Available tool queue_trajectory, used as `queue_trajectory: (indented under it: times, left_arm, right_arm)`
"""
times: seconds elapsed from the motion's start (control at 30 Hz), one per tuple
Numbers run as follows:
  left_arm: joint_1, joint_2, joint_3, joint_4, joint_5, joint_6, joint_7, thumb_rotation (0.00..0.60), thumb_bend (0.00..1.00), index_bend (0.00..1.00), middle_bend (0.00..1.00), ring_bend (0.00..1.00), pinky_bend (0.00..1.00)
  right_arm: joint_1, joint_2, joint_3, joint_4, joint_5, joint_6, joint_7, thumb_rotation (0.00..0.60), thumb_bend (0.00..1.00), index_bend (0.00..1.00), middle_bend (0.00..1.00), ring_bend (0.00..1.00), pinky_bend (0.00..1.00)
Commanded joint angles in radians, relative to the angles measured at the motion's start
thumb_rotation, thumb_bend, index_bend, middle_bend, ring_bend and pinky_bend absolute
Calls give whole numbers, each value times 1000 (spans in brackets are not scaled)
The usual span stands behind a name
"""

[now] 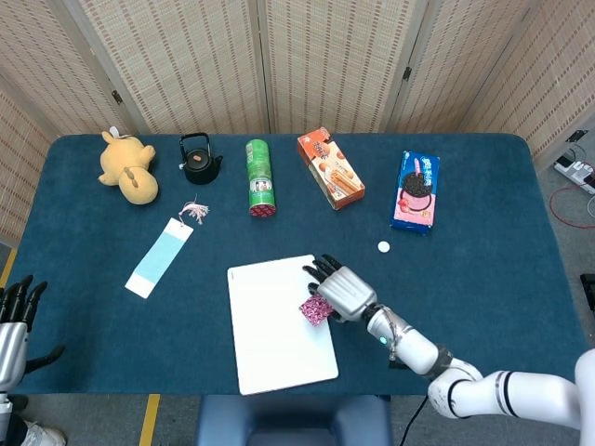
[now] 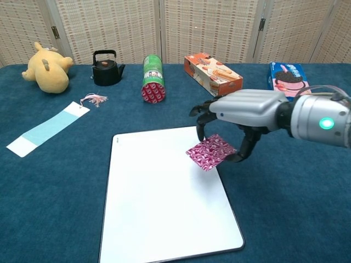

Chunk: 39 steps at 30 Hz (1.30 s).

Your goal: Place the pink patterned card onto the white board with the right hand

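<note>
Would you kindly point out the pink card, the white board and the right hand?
pink card point(image 2: 210, 152), chest view, middle of its patterned face.
white board point(image 1: 270, 334), head view, bare centre.
right hand point(image 2: 244, 107), chest view, silver back of the hand.

The left hand point(image 1: 13, 321) is cut off by the head view's lower-left edge and is out of the chest view. The right hand point(image 2: 241, 112) covers part of the pink patterned card point(image 2: 210, 152), hiding the contact. The white board point(image 2: 164, 197) runs past the chest view's bottom edge. The small white object point(image 1: 383, 247) is too small to identify.
</note>
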State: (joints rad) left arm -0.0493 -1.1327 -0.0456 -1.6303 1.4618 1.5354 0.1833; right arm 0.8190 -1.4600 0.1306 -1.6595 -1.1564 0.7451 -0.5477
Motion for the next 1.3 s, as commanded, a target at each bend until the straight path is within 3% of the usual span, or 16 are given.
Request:
queue_trajectory:
  times: [0.03,0.13,0.3,0.4,0.6,0.73,0.9,1.3]
  left_arm:
    - [3,-1,2,1,1,2,-3,600,117,97,39,71,0]
    - [7,-3,4,6,0,4,-7,600,117,97,39,71,0]
    - [10,-5,3,17,-7,2,-16,600,116,97,39,71,0]
    - [9,-7,3,20,-6,-1,-19,600,117,98,39,71,0]
    - [5,-9,-1,26,-4,-6,-24,600,116,98,39,71,0]
    - [-5,-14,-5,26,-2,-16,-20,600,116,99,39,71,0]
    - [-16,-24,-4,22,9,-25,-9,600,116,98,39,71,0]
    - [-17,-23,-3,16,7,-28,-2,600,116,99,39,71,0]
  right_arm:
    - [43,-42,10,12,48,-15,-43,600,313,375,104,56,10]
    - [76,-71,6,25,95,-16,-87,600,312,331,99,77,10]
    - [115,-91,-16,28,166,-13,-140,600,312,50,59,80,10]
    - [121,-87,-21,17,183,8,-145,600,312,0,43,82,10]
    - [74,-9,-33,-15,168,95,-92,600,312,9,45,79,10]
    - [22,61,-41,-12,159,152,-33,600,313,140,73,57,10]
    - [-15,114,-50,42,186,162,21,600,312,207,84,59,10]
    - [-8,40,-34,292,242,95,86,600,312,278,106,63,9]
